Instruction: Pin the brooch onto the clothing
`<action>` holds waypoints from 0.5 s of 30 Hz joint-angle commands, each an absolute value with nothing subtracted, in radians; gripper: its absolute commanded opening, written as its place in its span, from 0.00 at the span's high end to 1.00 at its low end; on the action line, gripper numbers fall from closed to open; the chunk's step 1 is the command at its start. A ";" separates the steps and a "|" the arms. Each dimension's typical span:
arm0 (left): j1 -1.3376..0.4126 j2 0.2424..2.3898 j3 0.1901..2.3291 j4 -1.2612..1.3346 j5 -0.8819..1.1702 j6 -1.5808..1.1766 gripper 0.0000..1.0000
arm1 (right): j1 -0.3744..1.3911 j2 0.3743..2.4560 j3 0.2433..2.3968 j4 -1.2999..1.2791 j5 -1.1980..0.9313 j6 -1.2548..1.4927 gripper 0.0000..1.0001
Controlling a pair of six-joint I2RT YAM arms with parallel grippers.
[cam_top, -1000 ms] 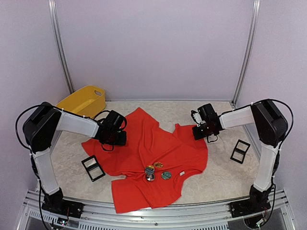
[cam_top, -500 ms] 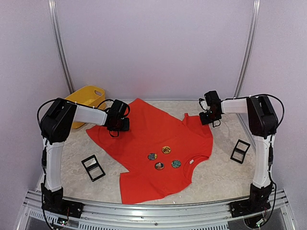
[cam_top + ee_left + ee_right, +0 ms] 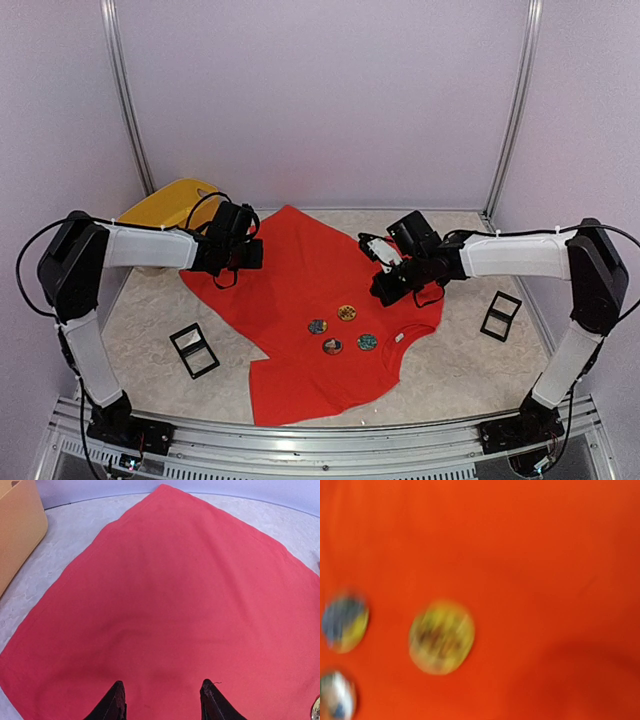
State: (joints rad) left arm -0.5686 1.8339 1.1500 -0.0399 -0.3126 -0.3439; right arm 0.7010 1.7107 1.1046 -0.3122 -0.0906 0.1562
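The red T-shirt (image 3: 300,285) lies spread flat on the table, its white neck label (image 3: 397,337) at the near right. Several round brooches lie loose on it, among them a yellow one (image 3: 347,312) and a blue one (image 3: 317,326). My left gripper (image 3: 243,256) is open and empty just above the shirt's far left part; its fingertips (image 3: 116,700) stand apart over the red cloth (image 3: 175,590). My right gripper (image 3: 386,286) hovers over the shirt right of the brooches. Its wrist view is blurred, shows the yellow brooch (image 3: 441,636) and the blue brooch (image 3: 345,624), and shows no fingers.
A yellow plastic basket (image 3: 170,205) stands at the far left, close to the left arm, and shows in the left wrist view (image 3: 20,530). One black frame (image 3: 194,350) lies left of the shirt and another (image 3: 500,316) lies at the right.
The shirt was drawn away from me and spread flat. The right gripper has left the right sleeve and moved left, over the shirt near the brooches. The left gripper has risen and shifted a little sideways.
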 commanded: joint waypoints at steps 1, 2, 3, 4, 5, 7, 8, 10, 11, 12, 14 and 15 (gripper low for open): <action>-0.580 1.834 1.062 -0.016 -0.321 -0.423 0.53 | 0.721 1.718 0.968 -0.351 -0.120 0.314 1.00; -0.577 1.844 1.054 -0.021 -0.317 -0.438 0.53 | 0.721 1.710 0.939 -0.347 -0.109 0.327 1.00; -0.572 1.858 1.046 -0.022 -0.313 -0.449 0.53 | 0.721 1.701 0.916 -0.345 -0.091 0.338 1.00; -0.568 1.870 1.040 -0.018 -0.306 -0.455 0.53 | 0.722 1.692 0.899 -0.349 -0.076 0.345 1.00; -0.563 1.878 1.037 -0.014 -0.301 -0.455 0.53 | 0.722 1.685 0.887 -0.354 -0.063 0.348 1.00; -0.556 1.893 1.038 -0.008 -0.295 -0.432 0.54 | 0.721 1.669 0.887 -0.382 -0.026 0.342 1.00; -0.556 1.892 1.039 0.006 -0.305 -0.415 0.55 | 0.721 1.660 0.897 -0.397 -0.011 0.335 1.00; -0.555 1.870 1.042 0.034 -0.321 -0.384 0.55 | 0.718 1.635 0.929 -0.417 0.033 0.312 1.00; -0.553 1.857 1.046 0.037 -0.327 -0.371 0.55 | 0.712 1.620 0.951 -0.420 0.047 0.297 1.00; -0.549 1.837 1.050 0.039 -0.336 -0.359 0.55 | 0.701 1.607 0.965 -0.418 0.066 0.284 1.00; -0.538 1.787 1.052 0.039 -0.364 -0.328 0.55 | 0.674 1.576 0.984 -0.403 0.103 0.259 0.99; -0.534 1.757 1.047 0.041 -0.387 -0.314 0.54 | 0.653 1.557 0.990 -0.388 0.110 0.245 0.95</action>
State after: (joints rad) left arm -0.5507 1.8675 1.0386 -0.0090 -0.3195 -0.3824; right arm 0.7063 1.6459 0.9310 -0.4042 0.0177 0.2916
